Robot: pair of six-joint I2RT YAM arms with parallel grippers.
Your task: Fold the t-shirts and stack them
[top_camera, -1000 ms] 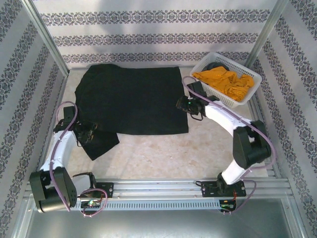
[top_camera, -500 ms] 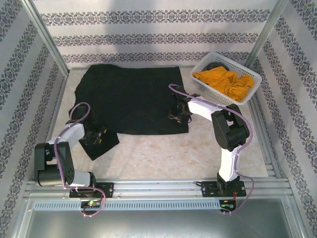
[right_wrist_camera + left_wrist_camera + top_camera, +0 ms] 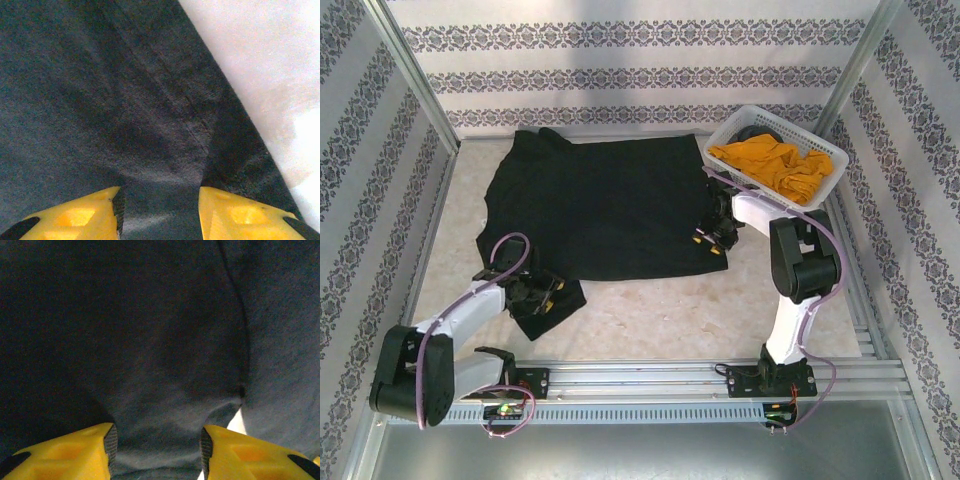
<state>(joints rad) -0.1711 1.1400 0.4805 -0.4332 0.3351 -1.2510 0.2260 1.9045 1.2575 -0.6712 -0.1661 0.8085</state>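
Note:
The black t-shirt (image 3: 600,205) lies spread over the middle of the table, its far left corner rumpled. My left gripper (image 3: 546,296) sits low on the sleeve flap at the shirt's near left. In the left wrist view a ridge of black cloth (image 3: 150,340) is bunched between the yellow fingers (image 3: 156,440). My right gripper (image 3: 708,243) is on the shirt's near right corner. The right wrist view shows creased black cloth (image 3: 100,100) lying between its open fingers (image 3: 160,200). The mustard-orange t-shirt (image 3: 770,165) lies heaped in the basket.
The white lattice basket (image 3: 798,127) stands at the back right, close to the right arm. Bare table (image 3: 650,310) runs along the near side, and some shows beside the shirt's edge (image 3: 260,60). Patterned walls enclose the left, back and right.
Both grippers have moved toward the near side, the left one also to the right, and the black shirt has slid with them. Its far left corner has rumpled.

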